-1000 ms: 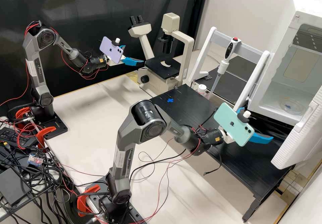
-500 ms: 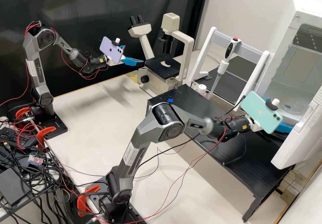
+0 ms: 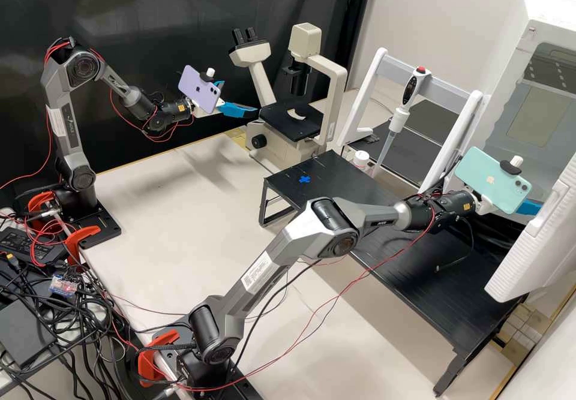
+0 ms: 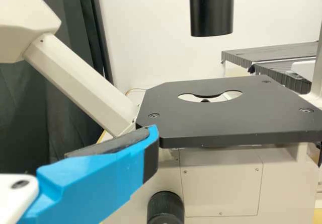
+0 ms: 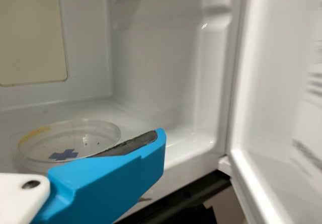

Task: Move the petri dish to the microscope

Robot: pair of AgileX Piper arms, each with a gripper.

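The clear petri dish [image 5: 70,139] lies on the floor of the white chamber, a blue cross showing at its base. Beside it in the right wrist view is one blue finger of my right gripper [image 5: 158,146]; in the high view that gripper [image 3: 528,207] is at the chamber's opening, fingers apart. The cream microscope [image 3: 294,118] stands at the back, its black stage [image 4: 226,118] bare. Just short of the stage, my left gripper [image 3: 241,98] is open and holds nothing; one of its fingers shows near the stage's corner in the left wrist view [image 4: 151,148].
The chamber's white door [image 3: 531,244] stands open near the right arm. A black raised platform [image 3: 372,208] with a blue cross [image 3: 305,179] runs beneath that arm. Behind it are a pipette [image 3: 399,118] on a white stand and a white-capped bottle [image 3: 360,159].
My right gripper has moved rightward and up, from over the platform to the chamber's opening, and its phone now covers the dish in the high view. The left arm has kept still.
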